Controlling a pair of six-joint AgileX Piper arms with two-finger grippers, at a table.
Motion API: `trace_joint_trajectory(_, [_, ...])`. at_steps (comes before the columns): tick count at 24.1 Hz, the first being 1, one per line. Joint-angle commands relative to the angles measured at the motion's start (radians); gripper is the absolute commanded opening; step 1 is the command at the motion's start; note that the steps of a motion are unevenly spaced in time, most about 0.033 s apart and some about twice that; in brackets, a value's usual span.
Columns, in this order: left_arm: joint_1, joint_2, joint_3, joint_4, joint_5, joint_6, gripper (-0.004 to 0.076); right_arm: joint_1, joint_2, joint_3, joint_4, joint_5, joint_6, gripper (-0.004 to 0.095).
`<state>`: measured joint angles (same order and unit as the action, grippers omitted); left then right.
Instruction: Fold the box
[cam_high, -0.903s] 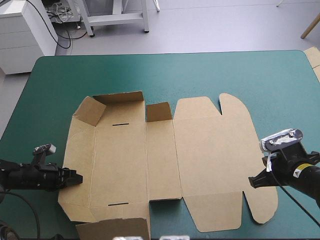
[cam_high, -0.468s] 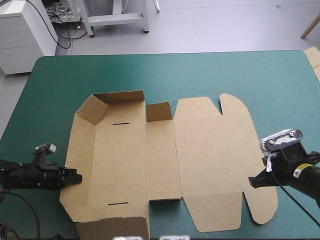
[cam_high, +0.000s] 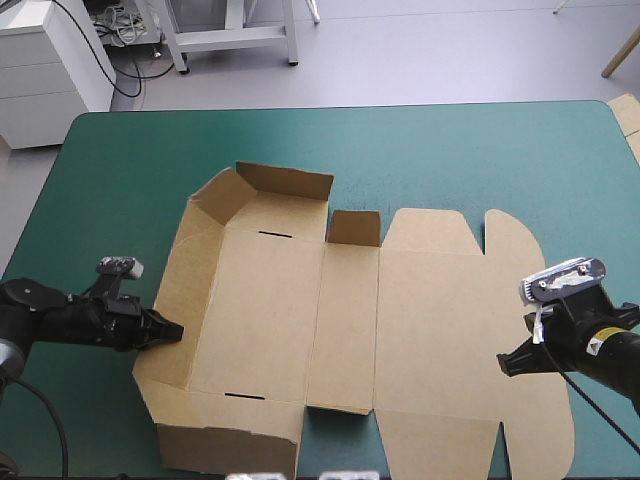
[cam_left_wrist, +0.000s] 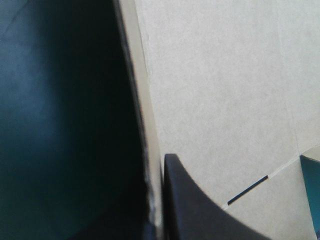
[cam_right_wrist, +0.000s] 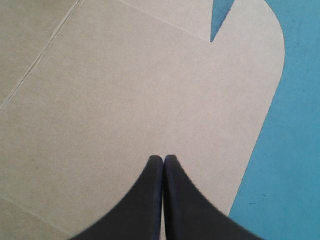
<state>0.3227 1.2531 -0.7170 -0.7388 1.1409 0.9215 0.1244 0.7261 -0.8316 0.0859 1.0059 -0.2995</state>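
High view: the brown box (cam_high: 350, 320) lies on the teal-green cover (cam_high: 450, 150), toward the table's near edge. Its left, far and near walls are raised and its lid lies flat to the right. The left gripper (cam_high: 172, 331) is clamped on the left wall, the board's edge between its black fingers. The right gripper (cam_high: 508, 366), fingers pressed together, is over the lid's right part. A yellow label (cam_high: 601, 346) on the right arm is too small to read.

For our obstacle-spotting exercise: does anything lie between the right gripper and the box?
Nothing visible does. The right gripper, fingers shut, is directly over the flat lid panel of the box, with only bare brown board ahead of it.
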Motion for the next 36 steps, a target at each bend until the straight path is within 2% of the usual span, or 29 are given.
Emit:
trace_joint_trajectory(1, [-0.088, -0.018, -0.152, 0.012, -0.008, -0.046, -0.0008, -0.009, -0.004, -0.027, 0.007, -0.048, -0.007, -0.0021])
trace_joint_trajectory(6, [-0.251, -0.018, -0.406, 0.190, -0.018, -0.099, -0.0008, -0.009, -0.004, -0.027, 0.007, -0.092, -0.007, -0.0021])
trace_joint_trajectory(11, [-0.407, -0.016, -0.573, 0.368, -0.128, -0.119, -0.0008, -0.009, -0.004, -0.111, -0.001, -0.137, -0.007, -0.0021])
trace_joint_trajectory(18, [-0.645, 0.015, -0.578, 0.576, -0.347, -0.121, -0.0008, -0.009, -0.004, -0.283, -0.031, -0.101, 0.000, -0.0021])
trace_joint_trajectory(24, [-0.806, 0.076, -0.578, 0.833, -0.506, -0.121, -0.0008, -0.009, -0.004, -0.309, -0.033, -0.085, 0.030, -0.0021])
trace_joint_trajectory(29, [-0.905, 0.136, -0.578, 1.026, -0.558, -0.121, -0.0008, -0.009, -0.004, -0.309, -0.033, -0.078, 0.043, -0.0021])
trace_joint_trajectory(36, [-0.974, 0.161, -0.578, 1.157, -0.618, -0.173, -0.0008, -0.009, -0.004, -0.309, -0.033, -0.075, 0.046, -0.0021])
